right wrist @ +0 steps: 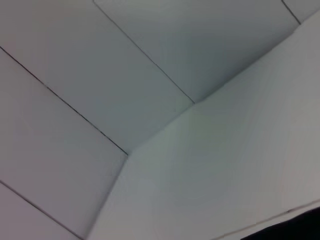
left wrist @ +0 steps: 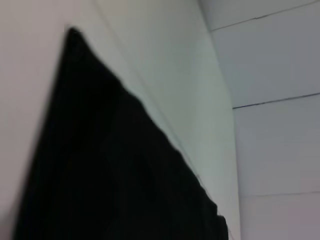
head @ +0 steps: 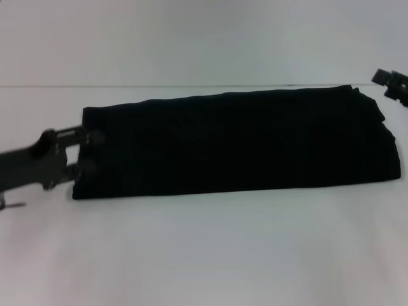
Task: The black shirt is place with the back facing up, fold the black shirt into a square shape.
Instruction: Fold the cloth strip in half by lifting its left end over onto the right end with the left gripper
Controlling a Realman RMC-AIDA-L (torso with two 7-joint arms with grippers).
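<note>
At nine o'clock in your head view, the left gripper (head: 86, 155) reaches in low over the white table (head: 204, 255), its arm running off toward eight o'clock. You can see its two fingers (head: 89, 138) spread apart, one above the other, with table showing between them. Their tips sit right at the left end of the black shirt (head: 236, 143); you cannot tell whether they touch the cloth or have any of it between them.

The black shirt lies across the middle of the table as one long folded band, running from about nine o'clock to three o'clock, its far edge close to the line where the table meets the back wall (head: 204, 38). The right end looks rounded and a little bunched, with soft folds near two o'clock. No lettering shows on the upper face.

In your left wrist view the shirt (left wrist: 110, 175) fills the lower part as a dark wedge on the table.

At two o'clock in the head view, the right gripper (head: 395, 83) hangs near the frame edge, just clear of the shirt's far right corner. You cannot tell how far it is open. Your right wrist view shows panelled wall (right wrist: 100, 75) and a sliver of the shirt (right wrist: 300, 227) at five o'clock.
</note>
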